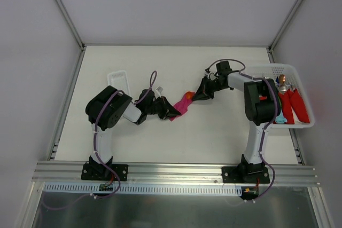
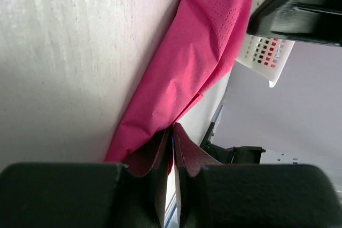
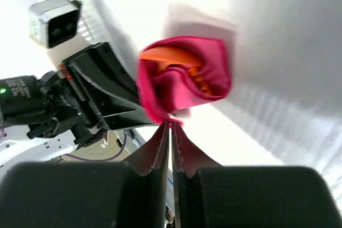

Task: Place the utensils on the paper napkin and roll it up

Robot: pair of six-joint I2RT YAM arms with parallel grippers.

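Note:
The magenta-pink paper napkin (image 1: 184, 103) lies rolled into a loose tube in the middle of the table, between my two grippers. In the right wrist view the open end of the napkin roll (image 3: 184, 81) shows the orange spoon (image 3: 163, 54) and the orange fork (image 3: 202, 83) inside it. My right gripper (image 3: 171, 124) is shut on the roll's edge at that end. My left gripper (image 2: 172, 127) is shut on the other end of the napkin (image 2: 187, 62). From above, the left gripper (image 1: 172, 112) is at the roll's lower left and the right gripper (image 1: 196, 96) at its upper right.
A white basket (image 1: 299, 123) at the right table edge holds gold and silver metal utensils in red (image 1: 294, 105) and teal wraps. A small white tray (image 1: 118, 76) sits at the back left. Metal frame posts border the table.

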